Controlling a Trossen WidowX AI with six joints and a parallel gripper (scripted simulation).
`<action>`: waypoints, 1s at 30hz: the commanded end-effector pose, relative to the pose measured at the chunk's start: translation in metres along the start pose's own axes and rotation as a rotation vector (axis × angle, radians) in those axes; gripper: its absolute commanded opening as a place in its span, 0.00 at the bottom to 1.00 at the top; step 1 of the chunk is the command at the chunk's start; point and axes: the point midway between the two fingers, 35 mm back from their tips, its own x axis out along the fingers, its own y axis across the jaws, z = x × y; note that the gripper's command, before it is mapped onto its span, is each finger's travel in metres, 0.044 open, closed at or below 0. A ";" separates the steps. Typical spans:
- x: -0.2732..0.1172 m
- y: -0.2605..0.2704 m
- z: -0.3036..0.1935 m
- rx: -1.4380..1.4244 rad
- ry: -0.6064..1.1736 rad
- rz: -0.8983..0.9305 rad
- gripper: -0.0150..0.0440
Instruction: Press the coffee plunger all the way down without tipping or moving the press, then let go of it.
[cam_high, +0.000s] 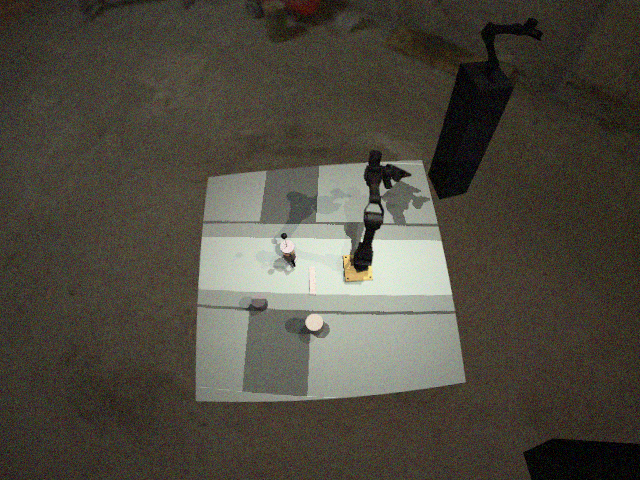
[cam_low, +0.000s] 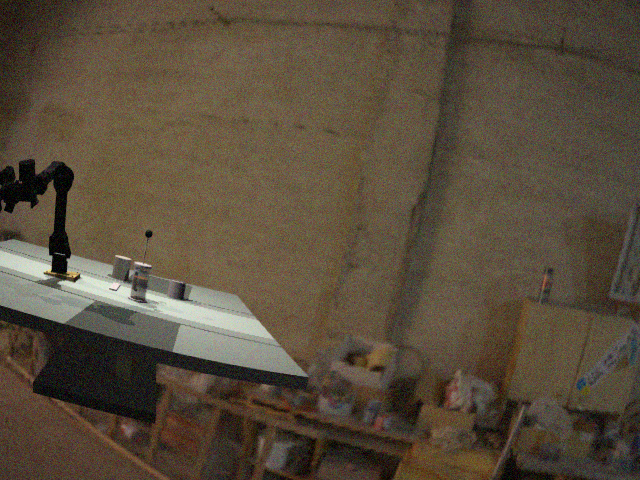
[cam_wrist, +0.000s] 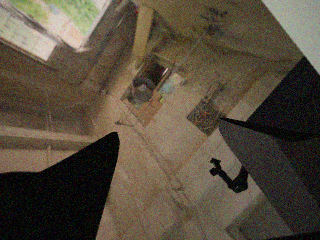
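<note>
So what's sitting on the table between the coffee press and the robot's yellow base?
One small white strip, lying flat between the coffee press and the yellow base. The top view shows it.

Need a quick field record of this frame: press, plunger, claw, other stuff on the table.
press: upright on the table's light middle strip
plunger: fully raised, knob high above the lid
claw: open, empty, far from the press, pointing off the table edge
arm: base on a yellow plate, reaching away from the press
contact: none
other items: white cylinder, grey cylinder, small flat white strip
</note>
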 end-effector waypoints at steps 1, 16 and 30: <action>-0.001 -0.001 0.000 -0.014 0.003 -0.006 0.98; -0.178 -0.027 -0.039 -0.713 0.604 -0.470 1.00; -0.390 0.018 0.015 -1.430 1.749 -0.430 1.00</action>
